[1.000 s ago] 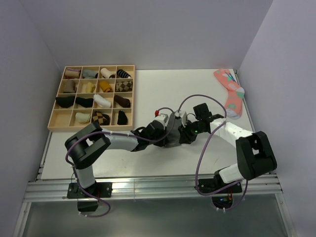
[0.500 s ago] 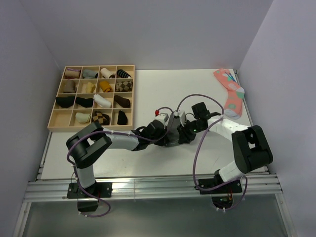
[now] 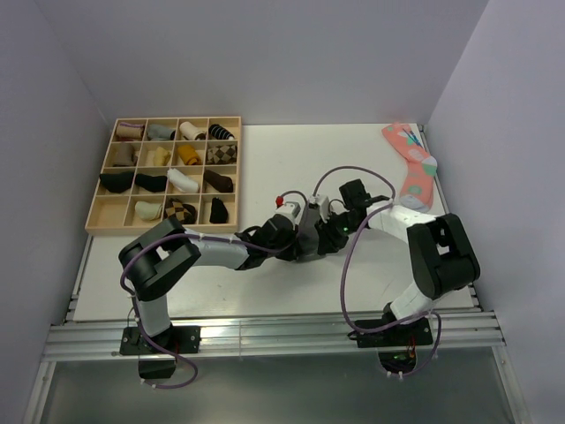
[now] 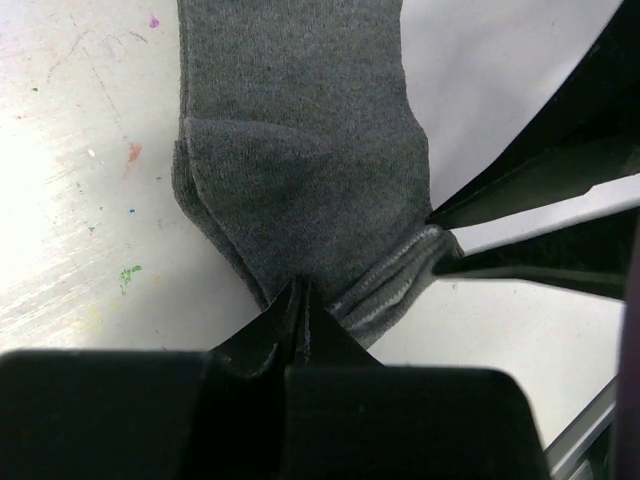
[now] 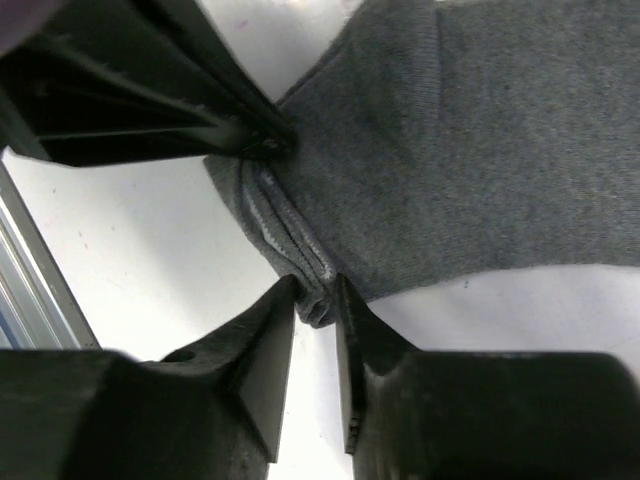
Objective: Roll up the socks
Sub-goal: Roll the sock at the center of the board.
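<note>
left pincer [image 4: 300,300] clamped tight on the edge of the grey socks [image 4: 300,140]; right pincer [image 5: 316,300], nearly closed, pinched their folded cuff between its tips.

Plain charcoal-grey socks [image 4: 300,150]

Dark grey socks [image 4: 300,150], flat (stacked pair)

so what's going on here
Two robot arms are working on grey socks lying on a white table. The left arm has its jaws shut on one end of them, and the right arm pinches the same end with its jaws, right beside. The socks are not rolled yet.
</note>
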`<state>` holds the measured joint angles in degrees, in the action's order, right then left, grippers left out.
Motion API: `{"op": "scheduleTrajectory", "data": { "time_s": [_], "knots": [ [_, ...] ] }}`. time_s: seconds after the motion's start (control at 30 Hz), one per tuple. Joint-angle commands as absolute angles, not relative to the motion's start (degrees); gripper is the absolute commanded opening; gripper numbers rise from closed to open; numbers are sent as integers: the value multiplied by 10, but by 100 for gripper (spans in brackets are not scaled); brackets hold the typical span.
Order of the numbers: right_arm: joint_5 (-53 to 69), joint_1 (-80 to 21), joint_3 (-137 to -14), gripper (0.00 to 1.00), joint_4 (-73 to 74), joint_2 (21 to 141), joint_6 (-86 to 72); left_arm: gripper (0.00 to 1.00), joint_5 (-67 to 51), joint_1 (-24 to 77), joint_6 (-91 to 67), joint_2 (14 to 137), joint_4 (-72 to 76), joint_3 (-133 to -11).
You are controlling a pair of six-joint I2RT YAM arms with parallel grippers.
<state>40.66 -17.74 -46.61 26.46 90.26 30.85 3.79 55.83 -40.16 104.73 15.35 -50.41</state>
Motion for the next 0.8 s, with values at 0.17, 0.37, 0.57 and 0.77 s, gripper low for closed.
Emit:
{"op": "scheduleTrajectory", "data": {
  "time_s": [0.17,0.37,0.57,0.77],
  "knots": [
    [349,-177,-526,19,299,975,272,0,33,570,-392,1052,129,-462],
    [307,-175,-562,15,335,1004,253,0,52,579,-424,1039,158,-442],
    [251,-175,-617,13,409,1037,247,3,119,600,-453,1011,187,-413],
    [183,-186,-638,13,453,1062,250,19,202,616,-444,964,221,-376]
  ]
}}
